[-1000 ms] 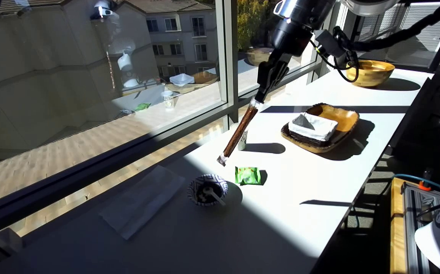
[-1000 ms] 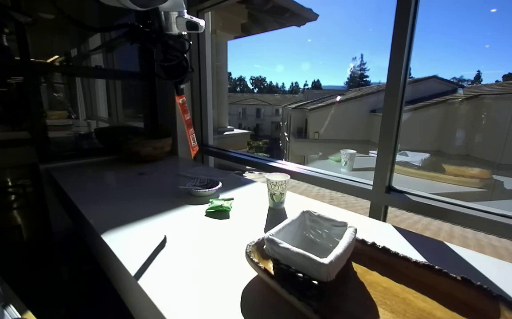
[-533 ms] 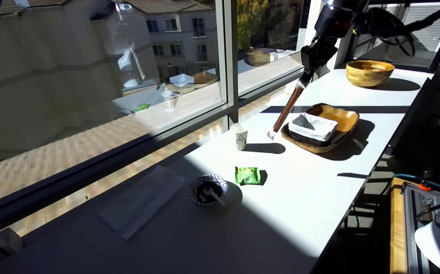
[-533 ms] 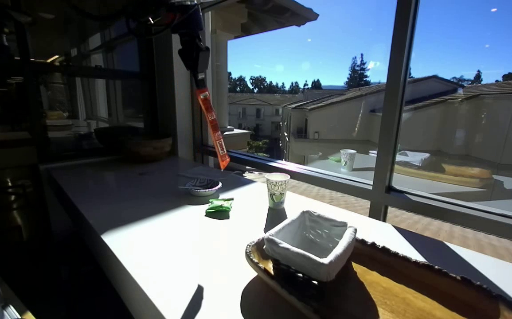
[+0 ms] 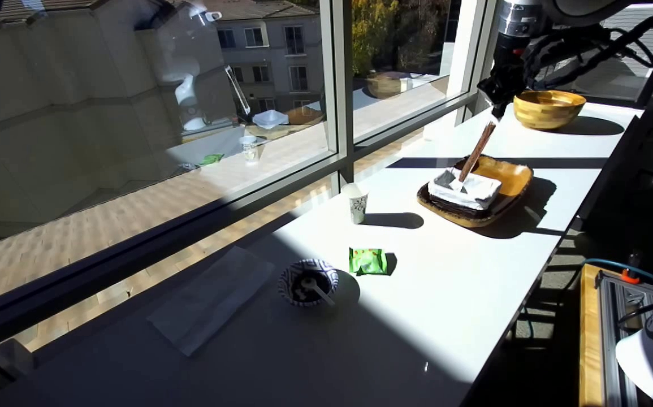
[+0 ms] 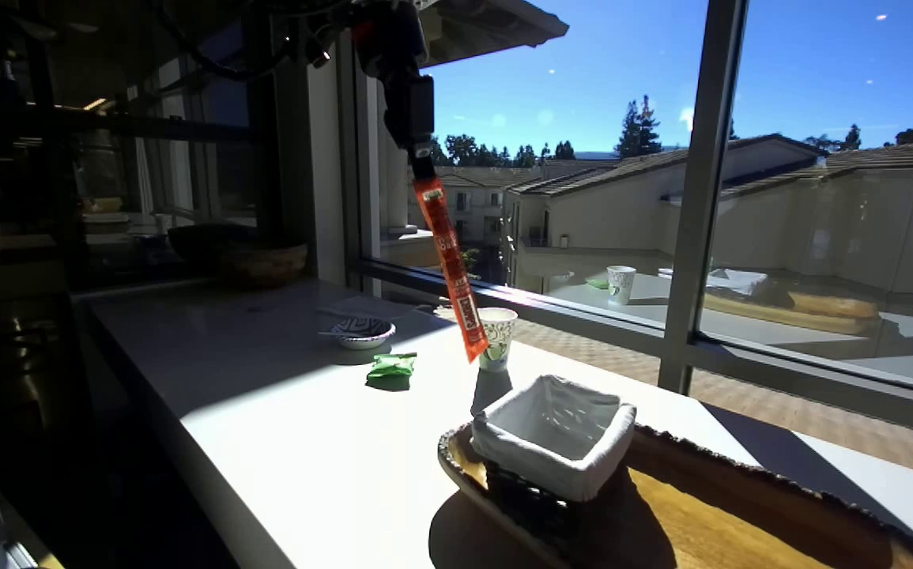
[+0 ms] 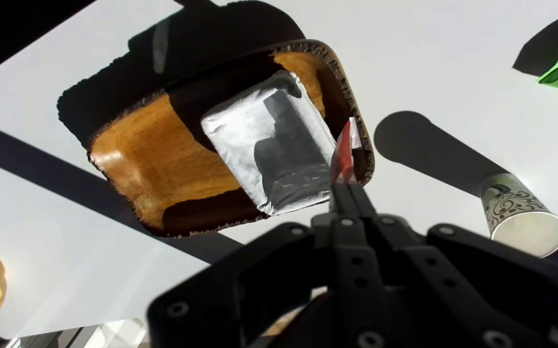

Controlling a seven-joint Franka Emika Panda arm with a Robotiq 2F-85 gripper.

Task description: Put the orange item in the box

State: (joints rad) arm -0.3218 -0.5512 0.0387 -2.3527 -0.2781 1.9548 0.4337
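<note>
The orange item is a long thin packet. It hangs tilted, its orange-red side (image 6: 448, 253) and its dark back (image 5: 478, 150) showing in the exterior views, and it is foreshortened in the wrist view (image 7: 343, 157). My gripper is shut on its upper end, in both exterior views (image 5: 497, 110) (image 6: 423, 164) and in the wrist view (image 7: 351, 195). The box is dark brown and woven with a white liner, seen in both exterior views (image 5: 457, 206) (image 6: 527, 486) and the wrist view (image 7: 242, 135). The packet's lower end is above the table, near the box's cup-side edge; exact height is unclear.
The box stands in a wooden tray (image 6: 709, 506) with a rough rim. A paper cup (image 5: 358, 206) stands close by. A green packet (image 5: 367, 261), a patterned bowl with a spoon (image 5: 308, 282) and a napkin (image 5: 213, 299) lie farther off. A wooden bowl (image 5: 548, 110) and window frame (image 5: 344, 85) are near.
My gripper has carried the orange item from near the green packet and cup toward the box. The packet's end is lower and closer to the box. The other objects have not moved.
</note>
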